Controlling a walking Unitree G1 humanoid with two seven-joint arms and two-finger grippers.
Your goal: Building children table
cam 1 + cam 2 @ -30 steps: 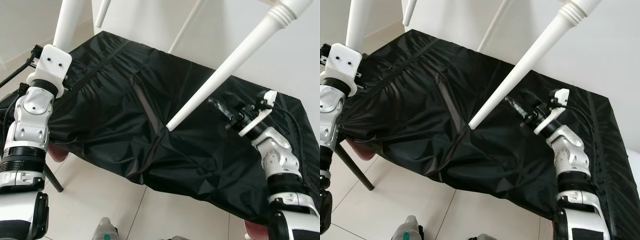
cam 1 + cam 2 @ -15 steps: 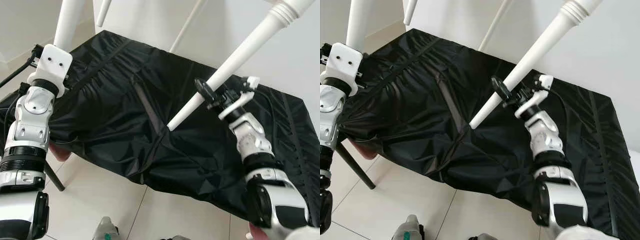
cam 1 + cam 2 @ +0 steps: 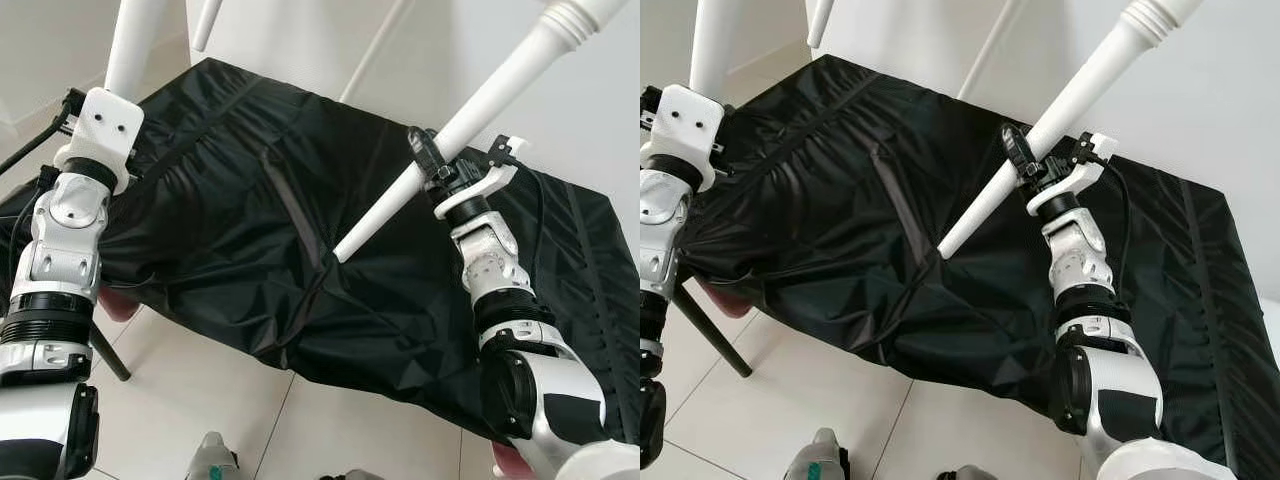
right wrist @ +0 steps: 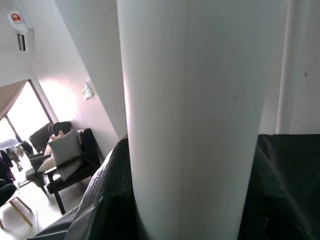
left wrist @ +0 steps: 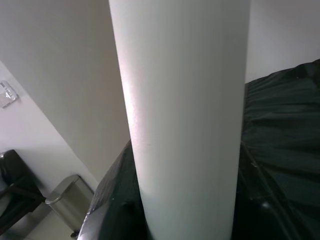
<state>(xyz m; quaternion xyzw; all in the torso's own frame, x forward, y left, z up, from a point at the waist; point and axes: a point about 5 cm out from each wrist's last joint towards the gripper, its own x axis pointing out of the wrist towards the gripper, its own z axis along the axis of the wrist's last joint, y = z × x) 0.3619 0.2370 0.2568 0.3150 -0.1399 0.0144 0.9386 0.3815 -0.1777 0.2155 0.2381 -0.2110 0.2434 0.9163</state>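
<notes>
4 white table legs (image 3: pixel 470 115) show, 1 black cloth (image 3: pixel 250 230), 2 grippers: left gripper (image 3: pixel 100 125), right gripper (image 3: pixel 432 165).

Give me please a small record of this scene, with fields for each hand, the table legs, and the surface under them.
left hand: raised at the robot's left against a white table leg; its fingers cannot be made out
right hand: on the slanted white leg, one black finger showing against the shaft
other legs: two more thin white legs farther back
surface below: black cover with creases, draped over furniture
floor: pale tiles
</notes>
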